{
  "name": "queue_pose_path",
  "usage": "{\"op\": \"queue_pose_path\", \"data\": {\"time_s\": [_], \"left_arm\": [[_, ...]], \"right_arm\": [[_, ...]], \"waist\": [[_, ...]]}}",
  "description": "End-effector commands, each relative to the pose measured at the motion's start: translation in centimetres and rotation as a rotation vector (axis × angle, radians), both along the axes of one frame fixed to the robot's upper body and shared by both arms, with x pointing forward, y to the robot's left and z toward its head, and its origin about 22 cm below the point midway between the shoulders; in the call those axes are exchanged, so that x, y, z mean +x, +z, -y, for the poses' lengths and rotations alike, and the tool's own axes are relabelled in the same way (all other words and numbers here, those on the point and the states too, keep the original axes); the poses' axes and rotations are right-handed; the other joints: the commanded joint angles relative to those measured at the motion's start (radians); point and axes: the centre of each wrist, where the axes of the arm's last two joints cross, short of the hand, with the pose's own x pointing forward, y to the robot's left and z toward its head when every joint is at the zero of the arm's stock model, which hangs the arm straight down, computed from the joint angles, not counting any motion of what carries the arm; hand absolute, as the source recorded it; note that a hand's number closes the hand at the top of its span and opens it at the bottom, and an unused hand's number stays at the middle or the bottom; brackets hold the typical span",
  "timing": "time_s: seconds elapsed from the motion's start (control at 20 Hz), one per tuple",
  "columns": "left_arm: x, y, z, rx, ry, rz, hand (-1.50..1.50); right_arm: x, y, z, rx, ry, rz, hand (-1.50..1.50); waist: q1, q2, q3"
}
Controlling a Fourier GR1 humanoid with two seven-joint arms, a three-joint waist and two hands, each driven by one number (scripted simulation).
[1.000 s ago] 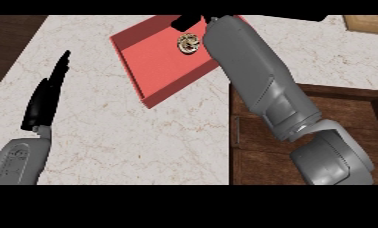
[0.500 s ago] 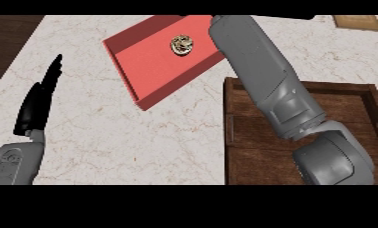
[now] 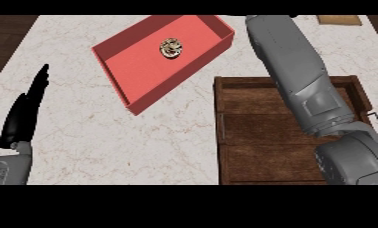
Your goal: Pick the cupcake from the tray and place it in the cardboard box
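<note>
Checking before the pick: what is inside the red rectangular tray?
Only one small brownish cupcake, near the middle of the red rectangular tray; its floor is otherwise bare. Nothing covers it.

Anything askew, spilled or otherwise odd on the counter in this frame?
Only the red tray sits askew, turned diagonal to the counter edges, while the brown box lies square. The cupcake is inside the tray, nothing spilled. The right forearm runs past the view's top, so the right hand is hidden.

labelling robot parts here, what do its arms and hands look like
The left hand is black with slender fingers; the left forearm is grey. The right forearm is grey, smooth and rounded, in segments. The right hand does not show.
</note>
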Motion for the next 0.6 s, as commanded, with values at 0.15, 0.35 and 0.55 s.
{"op": "queue_pose_path", "data": {"time_s": [0.15, 0.35, 0.55], "left_arm": [[0.0, 0.6, -1.2, -0.001, 0.042, -0.007, 0.0], [-2.2, -2.1, -2.1, 0.001, 0.069, -0.012, 0.0], [-1.3, -0.4, -1.5, -0.004, 0.037, -0.012, 0.0]], "right_arm": [[-0.2, -2.4, 7.4, -0.016, -0.009, -0.017, -1.5], [-0.7, -2.4, 12.1, -0.039, 0.024, -0.029, -1.5], [-1.1, -0.6, 14.8, -0.112, 0.072, -0.104, -1.5]], "waist": [[-0.046, -0.015, 0.0], [-0.052, -0.017, -0.001], [-0.055, -0.02, 0.0]]}}
